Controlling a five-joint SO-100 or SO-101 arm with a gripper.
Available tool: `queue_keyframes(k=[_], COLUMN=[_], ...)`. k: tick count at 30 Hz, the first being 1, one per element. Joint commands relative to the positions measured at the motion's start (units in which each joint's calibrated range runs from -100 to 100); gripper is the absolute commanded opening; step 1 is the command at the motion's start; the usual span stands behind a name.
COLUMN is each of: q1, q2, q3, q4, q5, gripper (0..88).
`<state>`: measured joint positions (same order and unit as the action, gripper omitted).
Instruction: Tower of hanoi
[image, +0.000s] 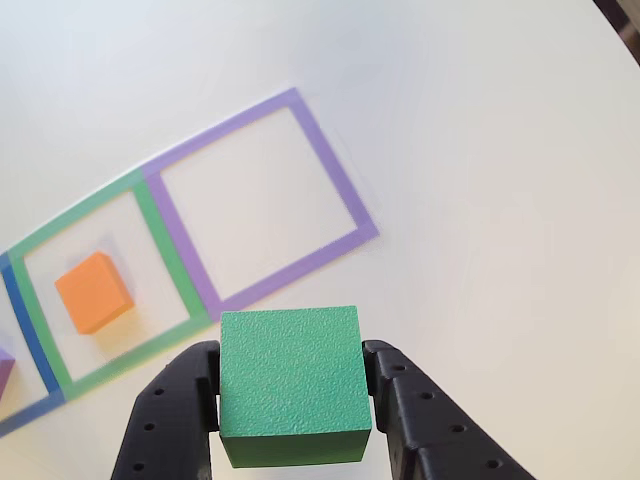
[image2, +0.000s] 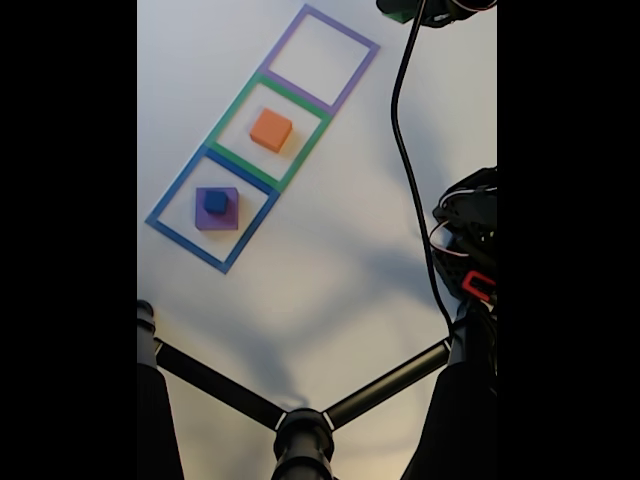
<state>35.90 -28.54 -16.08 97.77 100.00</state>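
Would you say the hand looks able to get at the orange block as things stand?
Probably not yet: the hand is already shut on the green block. The orange block itself lies uncovered in the green outline, with nothing stacked on it.

we see gripper (image: 295, 400) w/ matte black fingers, small round holes | black cable (image2: 405, 150) | red part on arm (image2: 478, 285)

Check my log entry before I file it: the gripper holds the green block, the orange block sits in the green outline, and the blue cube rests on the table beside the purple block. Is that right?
One slip: the blue cube is not beside the purple block; the fixed view shows it resting on top of it, inside the blue outline. The rest holds: the gripper holds the green block, and the orange block sits in the green outline.
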Motion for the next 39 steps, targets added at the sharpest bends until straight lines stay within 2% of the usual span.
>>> queue_keyframes(k=[1, 4, 6, 13, 20, 28, 39], q1=[5.2, 7.8, 8.7, 7.1, 3.1, -0.8, -4.6], q2=[-2.9, -5.8, -8.9, -16.7, -15.8, -2.5, 19.8], q3=[0.0, 8.9, 18.7, 54.4, 78.1, 88.5, 86.5], q4=[0.8, -3.7, -10.7, -45.3, -76.3, -104.4, -128.8], q5=[0.0, 0.0, 0.0, 0.0, 0.0, 0.0, 0.0], gripper=[5.3, 5.1, 5.0, 5.0, 5.2, 5.5, 5.6])
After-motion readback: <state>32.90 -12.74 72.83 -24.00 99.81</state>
